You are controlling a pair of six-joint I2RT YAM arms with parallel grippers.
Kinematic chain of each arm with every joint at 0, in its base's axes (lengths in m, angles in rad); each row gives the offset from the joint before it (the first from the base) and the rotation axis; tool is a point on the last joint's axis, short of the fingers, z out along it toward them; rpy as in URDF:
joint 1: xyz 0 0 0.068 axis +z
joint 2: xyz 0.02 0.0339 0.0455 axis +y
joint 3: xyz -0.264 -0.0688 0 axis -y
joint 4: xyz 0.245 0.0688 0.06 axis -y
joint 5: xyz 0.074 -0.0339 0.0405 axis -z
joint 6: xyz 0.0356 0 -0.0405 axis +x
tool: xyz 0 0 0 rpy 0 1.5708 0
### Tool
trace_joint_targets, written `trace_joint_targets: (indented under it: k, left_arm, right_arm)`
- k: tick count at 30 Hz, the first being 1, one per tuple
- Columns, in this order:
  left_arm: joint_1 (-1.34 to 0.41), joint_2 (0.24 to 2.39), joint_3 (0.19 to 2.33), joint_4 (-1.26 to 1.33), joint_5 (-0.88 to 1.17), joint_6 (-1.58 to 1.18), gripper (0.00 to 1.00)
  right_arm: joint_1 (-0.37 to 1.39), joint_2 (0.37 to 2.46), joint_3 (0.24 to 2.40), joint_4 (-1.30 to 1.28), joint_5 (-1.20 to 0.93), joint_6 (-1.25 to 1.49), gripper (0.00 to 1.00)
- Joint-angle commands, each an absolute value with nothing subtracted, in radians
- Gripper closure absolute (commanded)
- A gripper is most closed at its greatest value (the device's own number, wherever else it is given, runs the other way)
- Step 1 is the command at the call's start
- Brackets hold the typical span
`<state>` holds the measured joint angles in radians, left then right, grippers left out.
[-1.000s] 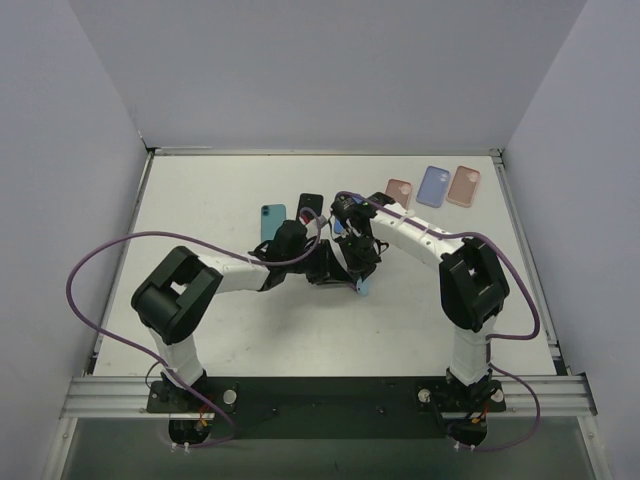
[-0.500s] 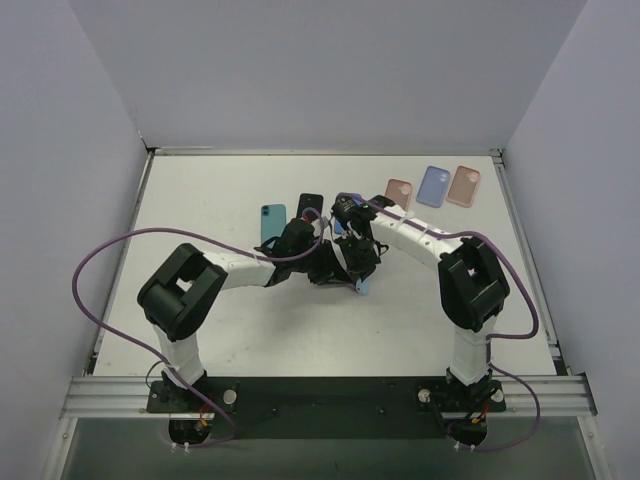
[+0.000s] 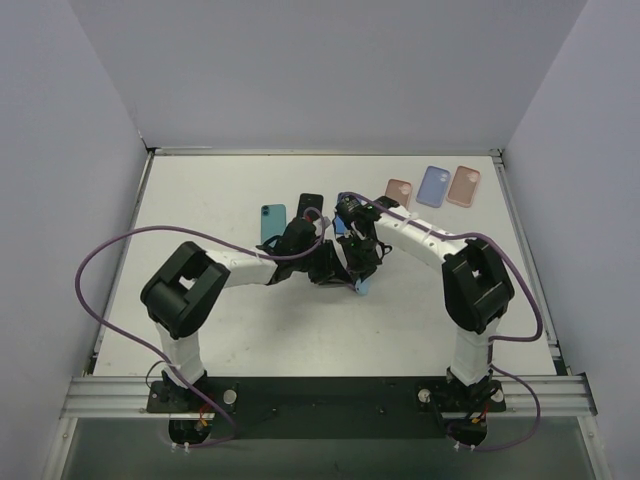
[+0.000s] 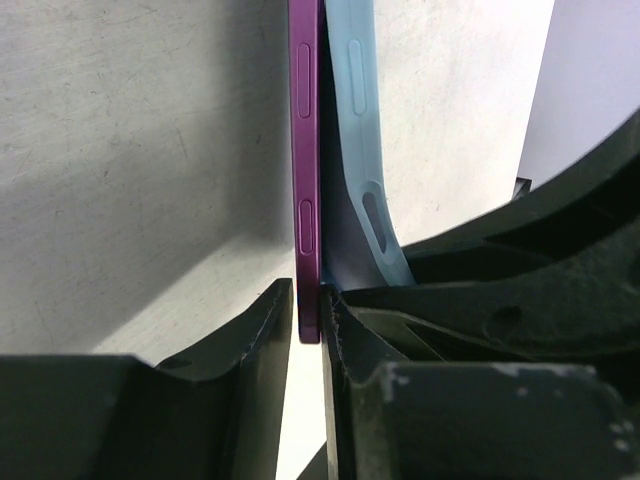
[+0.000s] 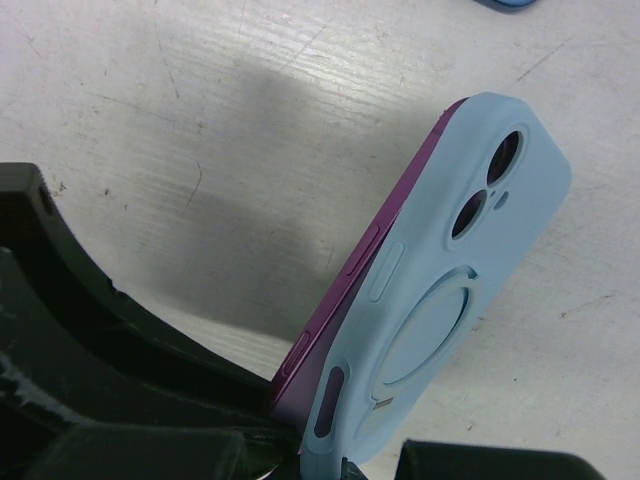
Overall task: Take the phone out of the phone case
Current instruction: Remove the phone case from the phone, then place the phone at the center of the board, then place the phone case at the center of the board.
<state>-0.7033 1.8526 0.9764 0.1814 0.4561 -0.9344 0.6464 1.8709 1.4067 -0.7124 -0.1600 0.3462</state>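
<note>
The purple phone (image 4: 308,200) stands on edge, its lower end pinched between the jaws of my left gripper (image 4: 308,320), which is shut on it. The light blue phone case (image 4: 355,150) has peeled away from the phone along one long side and bows to the right. In the right wrist view the case (image 5: 440,280) shows its camera holes and round ring, with the phone (image 5: 345,290) still tucked in at the far end. My right gripper (image 5: 340,462) is shut on the case's near end. From above, both grippers meet mid-table over the case (image 3: 362,287).
A teal phone (image 3: 272,222) and a black phone (image 3: 309,208) lie behind the left arm. Three empty cases lie at the back right: pink (image 3: 398,191), lilac (image 3: 434,186) and salmon (image 3: 463,185). Walls close in the table on three sides.
The left arm's elbow has edged to the right and its jaws have narrowed slightly on the phone. The right arm has barely moved.
</note>
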Motion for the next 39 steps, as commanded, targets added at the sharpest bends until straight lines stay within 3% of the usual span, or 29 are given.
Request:
trace_joint_targets:
  k: [1, 7, 8, 9, 20, 25, 32, 39]
  left_arm:
    - [-0.719, 1.922, 0.988, 0.135, 0.368, -0.905, 0.71]
    - [-0.724, 1.944, 1.009, 0.117, 0.38, -0.893, 0.71]
    - [-0.724, 1.944, 1.011, 0.115, 0.382, -0.893, 0.89]
    - [-0.724, 1.944, 1.011, 0.115, 0.379, -0.896, 1.0]
    - [-0.658, 1.815, 0.966, 0.069, 0.373, -0.873, 1.0]
    - [-0.589, 1.731, 0.942, 0.083, 0.463, -0.854, 1.0]
    - [-0.451, 1.556, 0.991, -0.058, 0.509, -0.75, 1.0]
    - [-0.21, 1.511, 0.997, -0.18, 0.529, -0.66, 1.0]
  right_arm:
    - [0.68, 1.743, 1.434, -0.661, -0.451, 0.416, 1.0]
    - [0.676, 1.73, 1.43, -0.649, -0.466, 0.422, 1.0]
    - [0.675, 1.73, 1.425, -0.649, -0.466, 0.422, 1.0]
    - [0.675, 1.729, 1.424, -0.647, -0.466, 0.422, 1.0]
    - [0.56, 1.606, 1.306, -0.655, -0.459, 0.388, 1.0]
    - [0.497, 1.51, 1.273, -0.672, -0.414, 0.382, 1.0]
    - [0.399, 1.424, 1.227, -0.605, -0.354, 0.446, 1.0]
    - [0.325, 1.382, 1.161, -0.496, -0.367, 0.518, 1.0]
